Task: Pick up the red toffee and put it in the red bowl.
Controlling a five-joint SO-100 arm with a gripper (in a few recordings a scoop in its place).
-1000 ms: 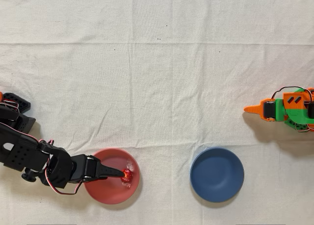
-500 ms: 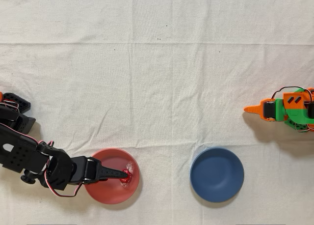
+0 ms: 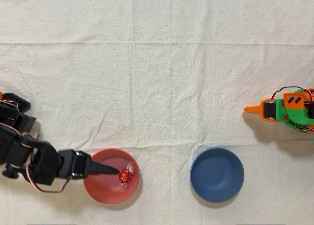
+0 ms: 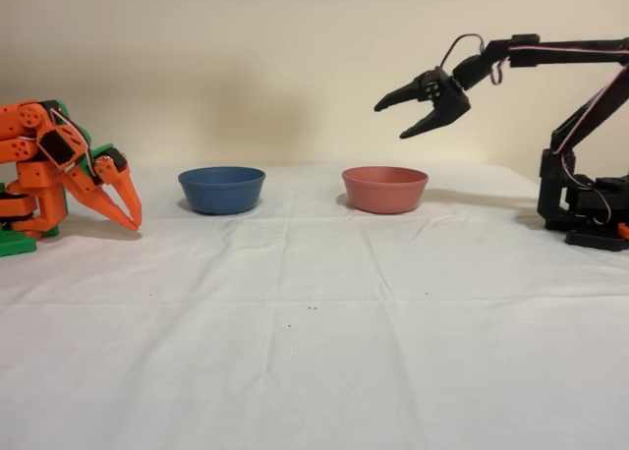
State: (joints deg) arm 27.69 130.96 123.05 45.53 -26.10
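The red toffee (image 3: 125,175) lies inside the red bowl (image 3: 103,190), near its right side in the overhead view, with its clear wrapper ends spread above and below it. My black gripper (image 3: 114,171) points at it from the left, its tip just short of the candy. In the fixed view the gripper (image 4: 390,122) hangs open well above the red bowl (image 4: 384,190), with nothing between its jaws. The bowl's wall hides the toffee in the fixed view.
A dark blue bowl (image 3: 217,174) stands to the right of the red one in the overhead view, and left of it in the fixed view (image 4: 221,189). The idle orange arm (image 3: 284,110) rests at the right edge. A white cloth covers the table.
The gripper has let go of the toffee, which now lies in the red bowl. The arm has lifted a little from the candy.
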